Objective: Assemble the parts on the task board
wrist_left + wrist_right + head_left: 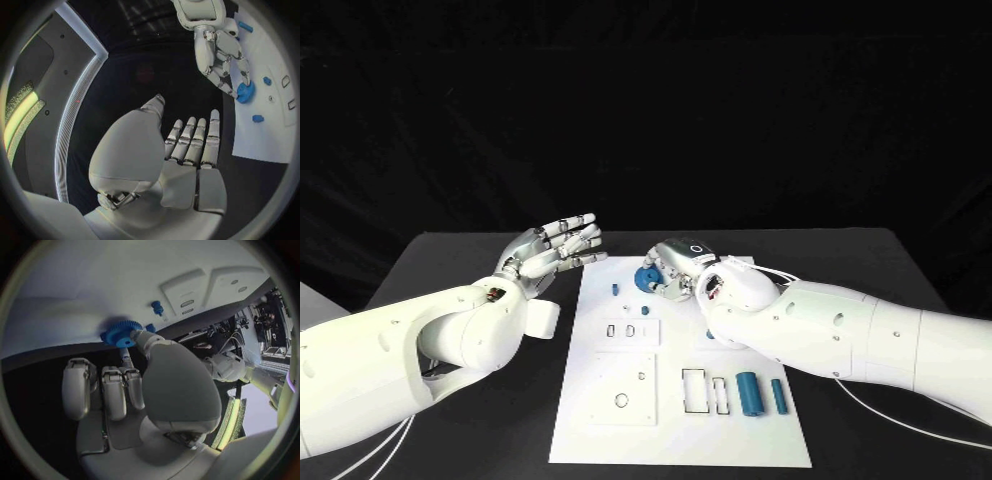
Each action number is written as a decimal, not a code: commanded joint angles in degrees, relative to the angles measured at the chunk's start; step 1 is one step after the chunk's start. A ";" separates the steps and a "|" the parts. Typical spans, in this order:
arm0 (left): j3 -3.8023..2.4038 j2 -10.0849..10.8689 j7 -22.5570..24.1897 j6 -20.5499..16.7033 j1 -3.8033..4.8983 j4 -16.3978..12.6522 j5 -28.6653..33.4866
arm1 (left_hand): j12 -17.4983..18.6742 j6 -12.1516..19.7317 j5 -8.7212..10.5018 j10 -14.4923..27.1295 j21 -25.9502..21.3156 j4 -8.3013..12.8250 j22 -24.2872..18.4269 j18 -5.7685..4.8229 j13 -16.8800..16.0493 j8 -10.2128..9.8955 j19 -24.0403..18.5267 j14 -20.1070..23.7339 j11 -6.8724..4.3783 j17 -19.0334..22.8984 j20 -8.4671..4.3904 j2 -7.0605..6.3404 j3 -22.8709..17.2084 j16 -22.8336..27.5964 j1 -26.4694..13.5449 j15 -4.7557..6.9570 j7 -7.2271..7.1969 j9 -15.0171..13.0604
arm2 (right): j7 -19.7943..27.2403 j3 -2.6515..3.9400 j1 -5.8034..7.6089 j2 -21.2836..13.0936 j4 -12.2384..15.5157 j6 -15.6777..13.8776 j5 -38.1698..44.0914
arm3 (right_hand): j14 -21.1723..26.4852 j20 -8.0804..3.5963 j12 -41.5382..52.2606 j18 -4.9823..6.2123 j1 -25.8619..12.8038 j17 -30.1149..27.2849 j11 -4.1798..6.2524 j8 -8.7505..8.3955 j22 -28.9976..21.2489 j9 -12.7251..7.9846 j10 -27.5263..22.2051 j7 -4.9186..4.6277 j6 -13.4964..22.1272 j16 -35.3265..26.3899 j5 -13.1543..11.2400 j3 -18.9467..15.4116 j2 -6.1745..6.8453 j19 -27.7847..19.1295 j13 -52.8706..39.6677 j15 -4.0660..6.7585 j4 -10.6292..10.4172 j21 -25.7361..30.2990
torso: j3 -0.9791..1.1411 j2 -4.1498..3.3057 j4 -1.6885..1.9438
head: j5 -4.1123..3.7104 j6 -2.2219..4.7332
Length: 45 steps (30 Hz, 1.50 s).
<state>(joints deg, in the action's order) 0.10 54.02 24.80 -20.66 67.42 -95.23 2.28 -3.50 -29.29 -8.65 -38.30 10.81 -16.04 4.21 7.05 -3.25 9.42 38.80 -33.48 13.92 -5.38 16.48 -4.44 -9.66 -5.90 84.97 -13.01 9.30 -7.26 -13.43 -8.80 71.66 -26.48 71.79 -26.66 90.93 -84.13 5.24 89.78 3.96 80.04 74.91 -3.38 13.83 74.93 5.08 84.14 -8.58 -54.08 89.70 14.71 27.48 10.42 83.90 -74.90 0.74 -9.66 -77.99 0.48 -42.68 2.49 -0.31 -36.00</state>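
Pinching with my right hand (687, 268), I am holding a small blue toothed plastic gear (651, 279) between thumb and fingertips at the far end of the flat white rectangular task board (678, 440). Gear and board are looking close together, though I cannot tell whether they are touching. Beside the gear, a small blue peg (155, 305) is standing on the board. Towards the board's near end, two blue cylinders (750, 393) are lying next to narrow slots. Off the board's far left corner, my left hand (557, 248) is hovering over the black surface (473, 262), released, fingers straight, holding nothing. I judge I am seating the gear; next I should be lining its bore over its post and pressing down squarely.
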 commanded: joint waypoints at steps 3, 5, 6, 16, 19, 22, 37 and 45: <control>-0.04 -0.18 0.25 0.56 0.09 -0.11 -0.26 | 0.09 -0.13 0.18 -0.25 -0.37 0.17 -0.09 0.64 -0.02 0.10 -0.45 0.84 0.02 0.15 0.20 0.53 -0.39 0.52 0.01 -0.02 6.41 0.01 | -0.54 -0.16 -0.50 0.95 -1.27 2.08 1.61 | -5.87 -0.33 0.22 -0.81 -0.57 15.09 0.16 0.17 3.16 16.10 5.86 0.67 -1.16 0.30 -0.28 0.27 -0.01 -0.07 -15.10 0.21 0.17 0.16 | -0.06 0.05 0.02 | 0.19 -0.07; -0.04 -0.18 0.21 0.56 0.09 -0.13 -0.26 | 0.09 -0.13 0.18 -0.25 -0.37 0.17 -0.09 0.64 -0.02 0.10 -0.45 0.84 0.02 0.15 0.20 0.53 -0.39 0.52 0.01 -0.02 6.41 0.01 | -0.60 -0.17 -0.63 1.35 -1.85 2.32 1.80 | -5.87 -0.30 0.22 -0.77 -0.67 15.09 0.11 0.08 3.03 16.08 5.86 0.62 -1.04 0.30 -0.39 0.36 0.05 -0.15 -15.10 0.18 0.26 0.31 | -0.05 0.04 -0.01 | 0.30 -0.03; -0.04 -0.18 0.20 0.57 0.09 -0.14 -0.26 | 0.09 -0.13 0.18 -0.25 -0.37 0.17 -0.09 0.64 -0.02 0.10 -0.45 0.84 0.02 0.15 0.20 0.53 -0.39 0.52 0.01 -0.02 6.41 0.01 | -0.65 -0.18 -0.70 1.52 -2.14 2.39 1.86 | -5.87 -0.28 0.22 -0.78 -0.79 15.09 0.08 0.00 3.04 16.06 5.86 0.57 -0.95 0.30 -0.49 0.43 0.09 -0.15 -15.10 0.16 0.31 0.31 | -0.02 0.01 -0.02 | 0.43 -0.02; -0.04 -0.16 0.13 0.57 0.10 -0.09 -0.27 | 0.09 -0.13 0.18 -0.25 -0.37 0.17 -0.09 0.64 -0.02 0.10 -0.45 0.84 0.02 0.15 0.20 0.53 -0.39 0.52 0.01 -0.02 6.41 0.01 | -0.40 -0.19 -0.99 2.37 -3.89 3.34 1.82 | -5.87 0.08 0.22 -0.67 -2.66 15.09 -0.48 -1.19 2.63 15.71 5.86 -0.06 0.43 0.30 -1.41 0.44 1.42 -0.42 -15.10 -0.32 0.58 0.91 | 0.00 0.04 -0.09 | 0.59 -0.08; -0.04 -0.16 0.12 0.58 0.10 -0.08 -0.27 | 0.09 -0.13 0.18 -0.25 -0.37 0.17 -0.09 0.64 -0.02 0.10 -0.45 0.84 0.02 0.15 0.20 0.53 -0.39 0.52 0.01 -0.02 6.41 0.01 | -0.25 -0.20 -1.00 2.40 -4.03 3.35 1.37 | -5.87 0.50 0.22 -0.63 -4.92 15.09 -1.01 -2.45 2.45 15.30 5.86 -0.62 1.97 0.30 -3.87 -0.83 2.62 -0.54 -15.10 -0.84 -0.24 1.21 | 0.03 0.03 -0.12 | 0.57 -0.05; -0.04 -0.15 0.10 0.59 0.10 -0.07 -0.27 | 0.09 -0.13 0.18 -0.25 -0.37 0.17 -0.09 0.64 -0.02 0.10 -0.45 0.84 0.02 0.15 0.20 0.53 -0.39 0.52 0.01 -0.02 6.41 0.01 | 0.05 -0.20 -1.01 2.31 -4.08 3.27 0.72 | -5.87 0.97 0.22 -0.56 -7.49 15.09 -1.38 -3.64 2.30 14.97 5.86 -0.94 3.33 0.30 -7.15 -4.16 2.90 -0.64 -15.10 -1.24 -2.24 1.51 | 0.04 0.03 -0.12 | 0.56 -0.04; -0.04 -0.04 0.02 0.59 0.10 0.00 -0.27 | 0.13 -0.05 0.18 -0.13 -0.46 0.19 -0.14 0.57 0.00 0.07 -0.59 1.05 0.03 0.20 0.20 0.55 -0.46 0.66 0.02 -0.07 6.42 0.04 | 0.86 -0.21 -1.06 1.25 -3.81 5.17 -2.29 | -5.87 1.02 0.22 -0.60 -10.47 15.09 -1.15 -4.20 2.79 15.24 5.86 -0.58 1.87 0.30 -4.14 -12.86 -1.27 -0.33 -15.10 -1.12 -7.05 1.51 | 0.10 0.01 -0.15 | 0.59 -0.17; -0.04 -0.05 0.04 0.65 0.09 0.13 -0.27 | 0.15 0.06 0.18 -0.01 -0.47 0.19 -0.15 0.56 0.01 0.04 -0.62 1.13 0.04 0.22 0.20 0.56 -0.47 0.70 0.01 -0.07 6.43 0.07 | 0.78 -0.22 -1.08 -0.26 -2.84 2.20 -2.81 | -5.87 0.94 0.22 -0.63 -10.80 15.09 -1.02 -4.04 2.95 15.32 5.86 -0.45 1.47 0.30 -3.88 -12.94 -1.59 -0.24 -15.10 -1.02 -7.03 1.37 | 0.07 0.05 -0.08 | 0.52 -0.15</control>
<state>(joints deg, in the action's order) 0.12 54.03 24.51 -20.66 67.42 -95.07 2.27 -3.50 -29.30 -8.65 -38.30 10.55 -15.88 4.13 7.05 -3.26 9.42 38.60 -32.86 13.92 -5.23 16.69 -4.44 -9.81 -5.44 84.97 -13.02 9.30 -7.27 -12.85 -8.82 70.87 -26.35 68.71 -24.21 88.82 -84.03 6.18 89.78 3.96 69.28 74.94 -4.51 9.58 74.90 20.52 83.83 -9.01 -52.27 89.70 10.43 14.99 9.28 83.39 -74.93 -0.41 -16.68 -76.44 0.55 -42.65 2.37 0.24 -36.20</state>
